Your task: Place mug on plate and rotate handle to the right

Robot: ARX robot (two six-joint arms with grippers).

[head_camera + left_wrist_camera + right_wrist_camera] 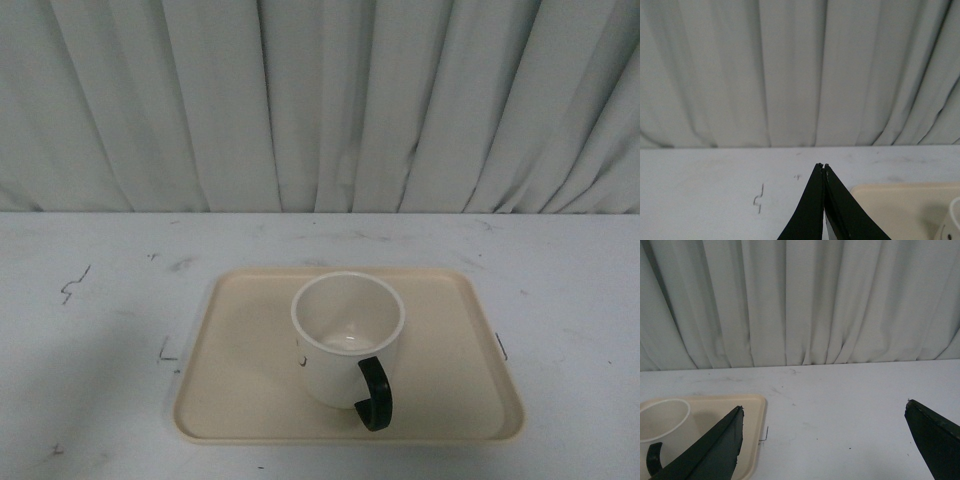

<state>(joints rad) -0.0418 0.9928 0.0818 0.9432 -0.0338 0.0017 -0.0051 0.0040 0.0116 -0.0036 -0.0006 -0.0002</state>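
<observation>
The cream-white mug (pixel 345 338) stands upright in the middle of the beige plate (pixel 240 390), mouth up and empty. Its black handle (pixel 375 393) points toward the near edge, slightly right. Neither arm shows in the front view. In the left wrist view my left gripper (pixel 825 166) is shut with nothing in it, hovering over the table left of the plate (pixel 900 205); only a sliver of the mug (pixel 952 222) shows. My right gripper (pixel 824 410) is wide open over bare table to the right of the plate (pixel 752 440), with the mug (pixel 665 427) and handle (pixel 652 457) beyond one finger.
A white table (pixel 90 330) with small dark scuff marks carries the plate. A pleated pale curtain (pixel 320 100) hangs along the table's far edge.
</observation>
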